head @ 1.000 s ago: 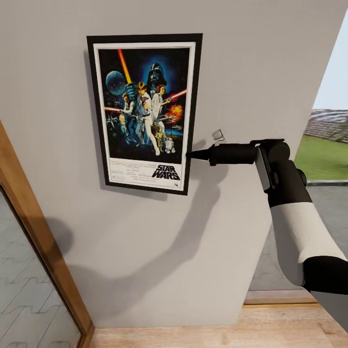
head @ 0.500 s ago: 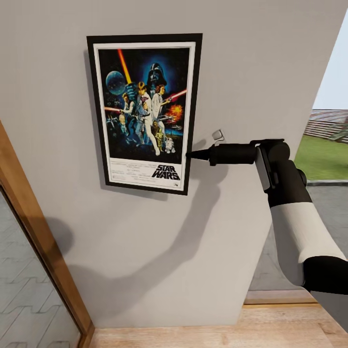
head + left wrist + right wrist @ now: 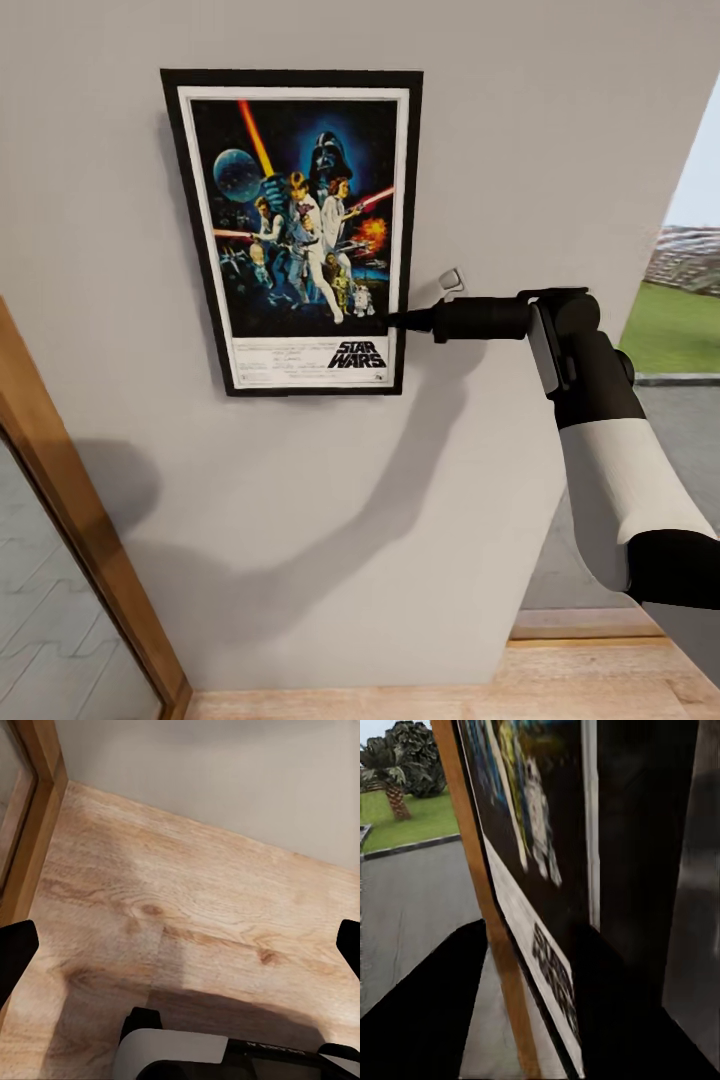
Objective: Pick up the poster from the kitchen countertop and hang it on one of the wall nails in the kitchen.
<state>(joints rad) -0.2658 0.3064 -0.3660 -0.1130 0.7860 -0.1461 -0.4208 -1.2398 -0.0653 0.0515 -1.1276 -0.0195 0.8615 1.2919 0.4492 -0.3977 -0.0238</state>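
The poster (image 3: 295,230) hangs upright and flat against the grey wall (image 3: 520,130), its black frame level. My right gripper (image 3: 395,320) reaches in from the right and meets the poster's lower right edge. In the right wrist view its two dark fingers (image 3: 427,997) straddle that edge of the poster (image 3: 536,832), open around it. A small grey wall nail (image 3: 451,279) sticks out just right of the poster, above the gripper. My left gripper (image 3: 180,949) hangs open over the wooden floor (image 3: 187,892). The kitchen countertop is out of view.
A wooden door frame (image 3: 70,520) with glass runs down the left side. To the right of the wall is an opening (image 3: 680,310) onto grass and pavement. Wooden floor (image 3: 420,700) lies along the wall's base.
The poster has swung from a slight tilt to level and shifted a little against the wall. My right arm has held its place. The view has shifted slightly.
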